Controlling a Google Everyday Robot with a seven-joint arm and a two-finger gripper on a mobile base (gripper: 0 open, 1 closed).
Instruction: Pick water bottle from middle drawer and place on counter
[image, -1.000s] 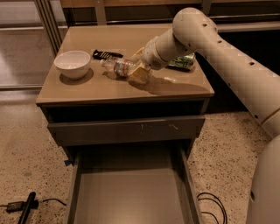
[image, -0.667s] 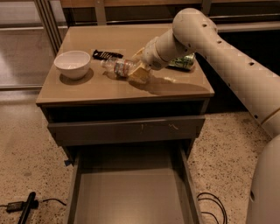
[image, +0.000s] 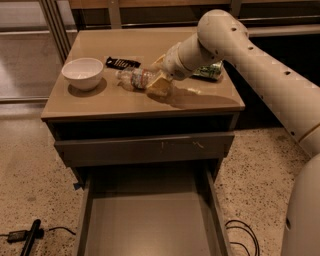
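The water bottle (image: 134, 78) lies on its side on the tan counter (image: 100, 102), near the middle, cap end towards the bowl. My gripper (image: 158, 76) reaches in from the right and is letting go of the bottle's base end, low at the counter surface. The middle drawer (image: 150, 222) is pulled out below, its grey floor bare.
A white bowl (image: 82, 73) stands at the counter's left, a black packet (image: 122, 63) behind the bottle, a green can (image: 210, 71) behind my wrist. The drawer with a scratched front (image: 145, 148) is shut. Cables lie on the speckled floor at left (image: 27, 236) and right (image: 242, 235).
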